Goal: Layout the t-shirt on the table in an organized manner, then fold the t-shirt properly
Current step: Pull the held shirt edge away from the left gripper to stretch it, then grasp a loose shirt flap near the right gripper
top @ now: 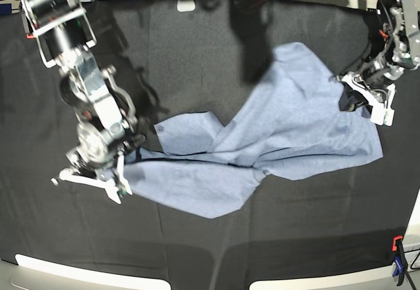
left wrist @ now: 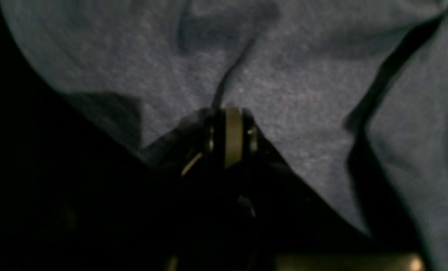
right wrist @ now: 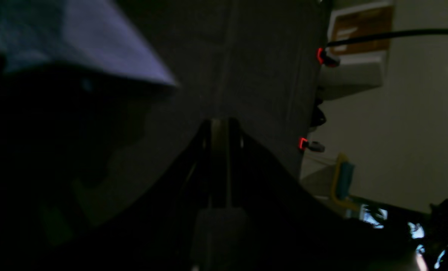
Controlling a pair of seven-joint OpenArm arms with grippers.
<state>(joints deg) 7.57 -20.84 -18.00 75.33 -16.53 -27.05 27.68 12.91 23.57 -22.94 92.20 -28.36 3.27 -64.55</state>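
Observation:
The light blue-grey t-shirt (top: 289,126) lies crumpled and slanted across the black table (top: 197,54), with one part reaching left and the body at the right. My left gripper (top: 346,98) sits at the shirt's right edge. In the left wrist view its jaws (left wrist: 229,113) are pressed together on the t-shirt (left wrist: 284,75), and a crease runs up from the tips. My right gripper (top: 123,172) stands at the shirt's left edge. In the right wrist view its fingers (right wrist: 220,126) are shut over bare table (right wrist: 254,75), with the t-shirt (right wrist: 77,41) off to the upper left.
Two red clamps (right wrist: 323,56) (right wrist: 306,145) grip the table's edge in the right wrist view. An orange and blue clamp (top: 397,250) sits at the front right corner. Cables and a white bar lie beyond the table's far edge.

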